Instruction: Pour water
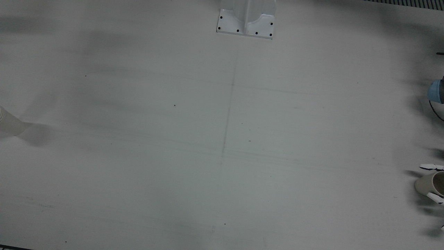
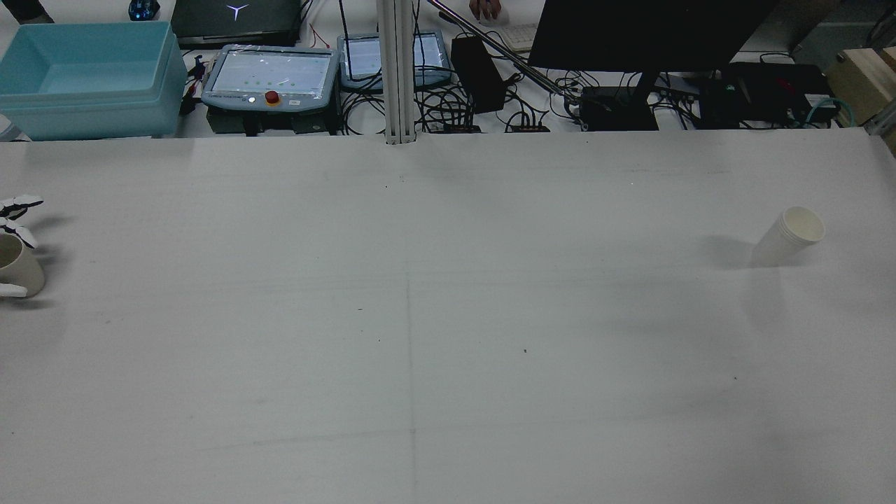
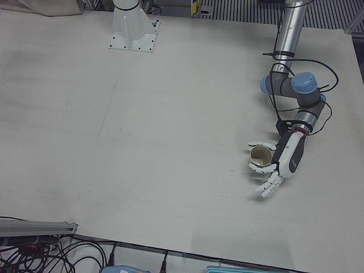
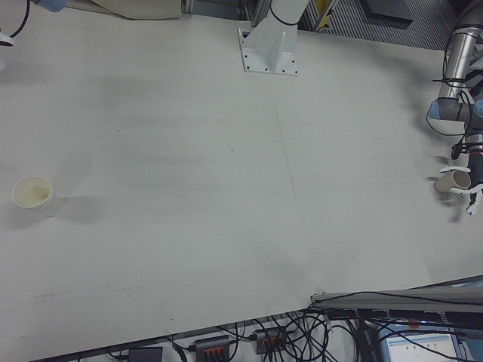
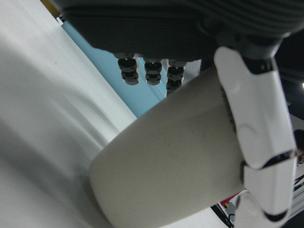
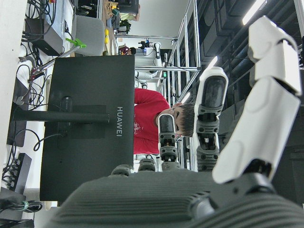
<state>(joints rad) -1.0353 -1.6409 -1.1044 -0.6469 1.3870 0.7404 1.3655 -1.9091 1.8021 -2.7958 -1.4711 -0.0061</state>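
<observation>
A tan cup (image 3: 261, 158) stands upright on the table at the far left-arm side. My left hand (image 3: 286, 160) is beside it with its fingers (image 3: 268, 185) spread around the cup; they are extended, not closed on it. The cup also shows in the rear view (image 2: 19, 264), front view (image 1: 431, 183) and right-front view (image 4: 453, 181), and it fills the left hand view (image 5: 166, 175) next to one finger (image 5: 254, 118). A white paper cup (image 2: 791, 235) stands alone on the right-arm side, also in the right-front view (image 4: 32, 194). My right hand (image 6: 213, 142) is open and empty, raised off the table.
A light blue bin (image 2: 84, 77), a teach pendant (image 2: 273, 73), a monitor (image 2: 651, 28) and cables lie beyond the table's far edge. A white pedestal base (image 1: 247, 19) is bolted at the robot side. An aluminium post (image 2: 397, 70) stands mid far edge.
</observation>
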